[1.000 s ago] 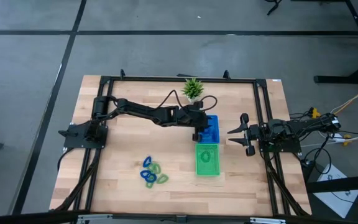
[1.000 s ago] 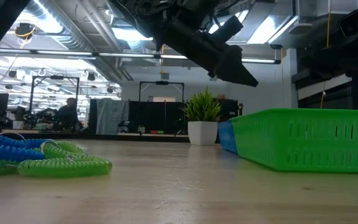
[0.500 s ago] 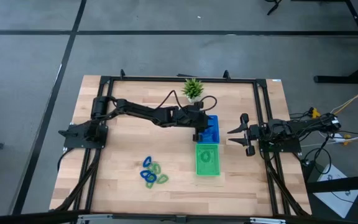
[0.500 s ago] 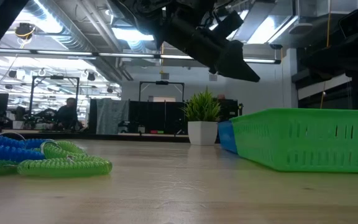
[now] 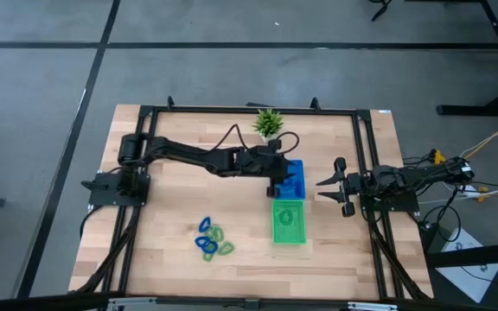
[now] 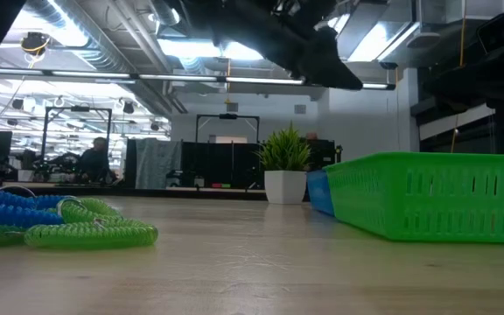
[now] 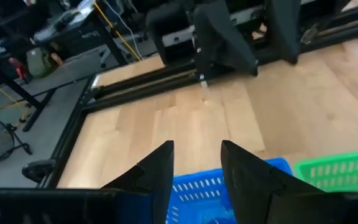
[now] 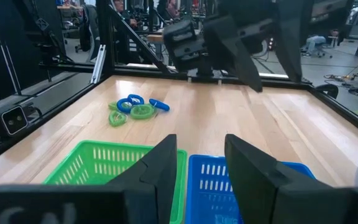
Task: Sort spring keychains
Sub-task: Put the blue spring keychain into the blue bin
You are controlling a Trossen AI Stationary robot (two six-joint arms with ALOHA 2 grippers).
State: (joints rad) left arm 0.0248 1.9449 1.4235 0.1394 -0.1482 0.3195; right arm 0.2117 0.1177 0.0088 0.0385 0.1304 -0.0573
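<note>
From above, the small coiled spring keychains (image 5: 212, 240), some blue and some light green, lie bunched in a loose pile on the pale wooden table (image 5: 171, 199), toward its near edge and well apart from both arms. The green square plastic tray (image 5: 289, 222) sits to the pile's right, with the blue square plastic tray (image 5: 295, 180) touching its far side; a green loop lies inside the green tray. The left gripper (image 5: 274, 179) hangs over the blue tray's left edge, and a small green potted plant (image 5: 268, 123) stands behind it. The right gripper (image 5: 328, 184) waits beside the trays at the table's right rail.

At table height, the keychains (image 6: 55, 220) show as ribbed coils, blue ones behind and green ones in front, lying flat on the wood. The green tray (image 6: 427, 206) rises on the right, the plant's white pot (image 6: 284, 186) beyond it.

The left wrist view shows the left gripper (image 7: 196, 168) with its two dark fingers standing apart, nothing between them, above the blue tray (image 7: 219, 194).

The right wrist view shows the right gripper (image 8: 201, 163) with fingers spread and empty, both trays just ahead and the keychain pile (image 8: 133, 109) farther across the table.
</note>
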